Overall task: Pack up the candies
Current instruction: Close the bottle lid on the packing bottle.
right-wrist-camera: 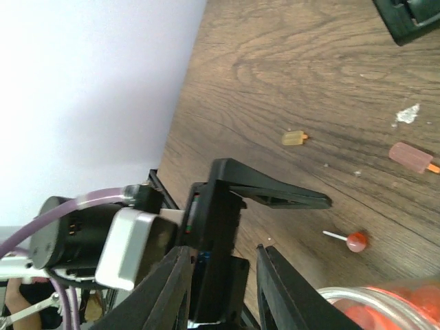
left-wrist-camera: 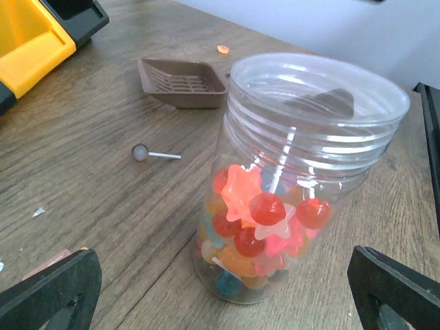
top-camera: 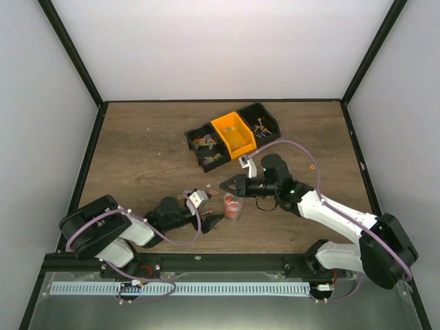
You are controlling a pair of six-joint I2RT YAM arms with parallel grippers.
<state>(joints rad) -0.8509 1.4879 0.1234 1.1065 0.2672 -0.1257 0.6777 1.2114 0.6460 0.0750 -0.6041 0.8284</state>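
A clear jar (left-wrist-camera: 316, 117) is seen standing upright on the wooden table (top-camera: 137, 151) with its mouth uncovered. The candies (left-wrist-camera: 258, 220) are heaped in its lower half, with red, orange, blue and pale pieces pressed against the wall. The left gripper (left-wrist-camera: 223, 278) is held at the left side of the jar. Its fingers (left-wrist-camera: 55, 292) are spread wide apart, one to each side of the jar and neither touching it. The right gripper (right-wrist-camera: 225, 258) is held just beyond the jar on its far side. A narrow gap is left between its fingers, and through it the black body of the left arm is seen. A lollipop (left-wrist-camera: 141, 152) is seen lying on the wood to the left of the jar, and a brown tray (left-wrist-camera: 182, 84) is set farther out behind it. A yellow ice-lolly sweet (right-wrist-camera: 294, 138) and a pink one (right-wrist-camera: 411, 158) are scattered apart from the jar. Well beyond the jar, an orange bin (top-camera: 234, 134) is flanked by two black bins (top-camera: 206, 146), in which more small pieces are seen.
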